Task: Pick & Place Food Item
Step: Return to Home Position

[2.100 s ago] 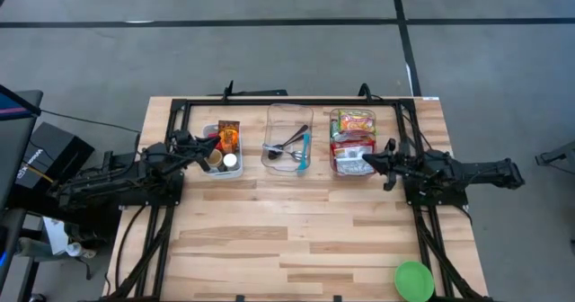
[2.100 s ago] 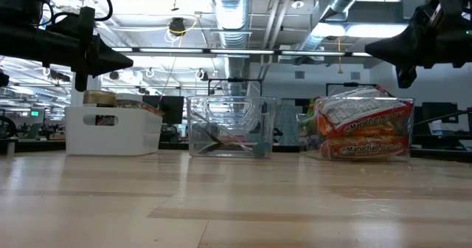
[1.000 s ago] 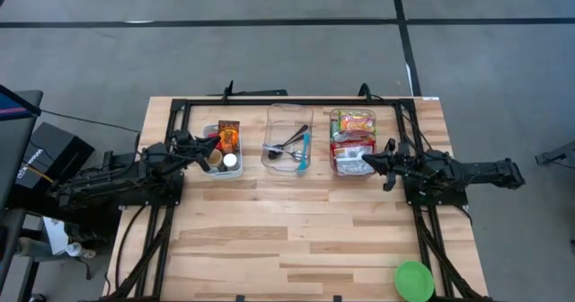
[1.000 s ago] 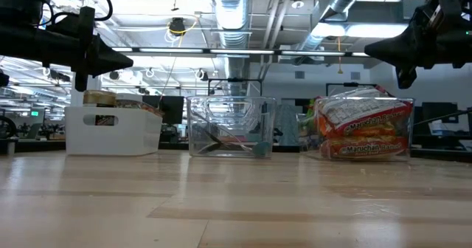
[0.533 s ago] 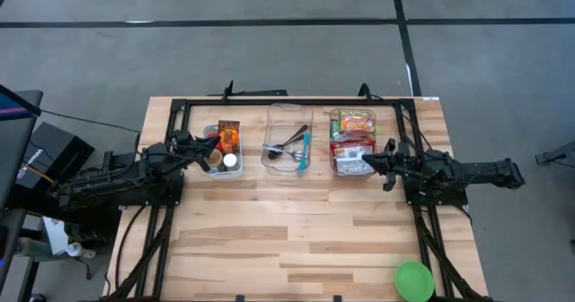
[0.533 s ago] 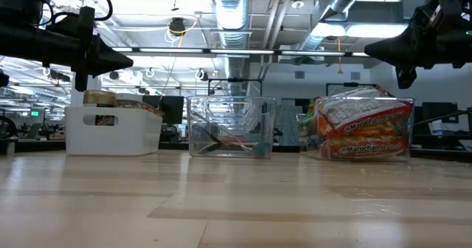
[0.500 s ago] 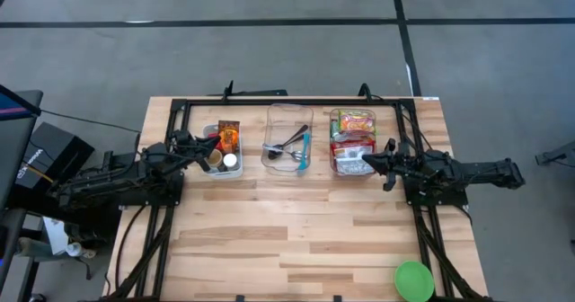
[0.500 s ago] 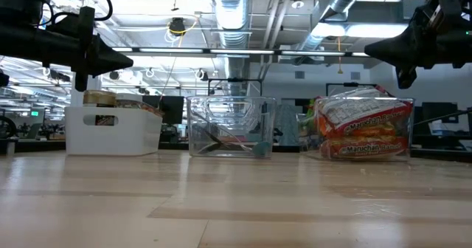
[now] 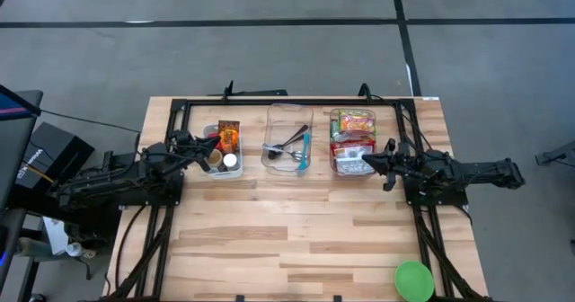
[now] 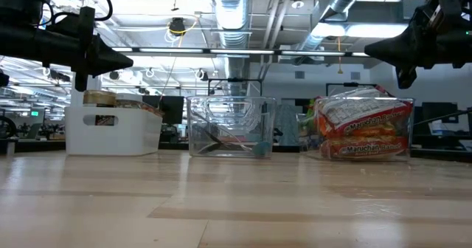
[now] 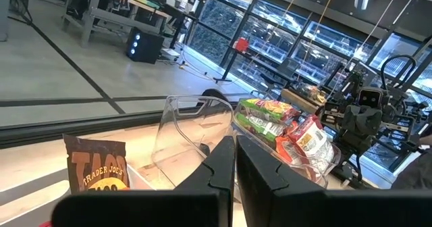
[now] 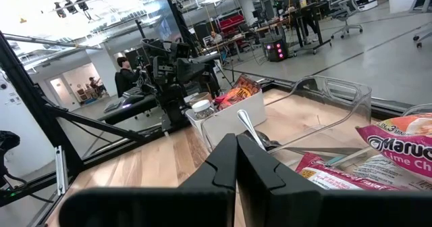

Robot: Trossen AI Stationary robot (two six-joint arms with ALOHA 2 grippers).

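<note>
You have three bins in a row along the far side of the surface (image 9: 296, 239): snack bin (image 10: 110, 133) left, middle bin (image 9: 287, 118) holding the spoons (image 9: 289, 146), right bin (image 10: 310, 141) holding noodle packets (image 9: 352, 136). A round dish (image 9: 413, 279) lies at the near right corner.

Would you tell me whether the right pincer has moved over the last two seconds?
No; the right pincer stays beside the noodle bin, near its front edge.

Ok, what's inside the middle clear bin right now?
The middle clear bin holds a blue baby spoon beside overlapping silver and dark spoons. Anything under that overlap is hidden; nothing else shows.
</note>
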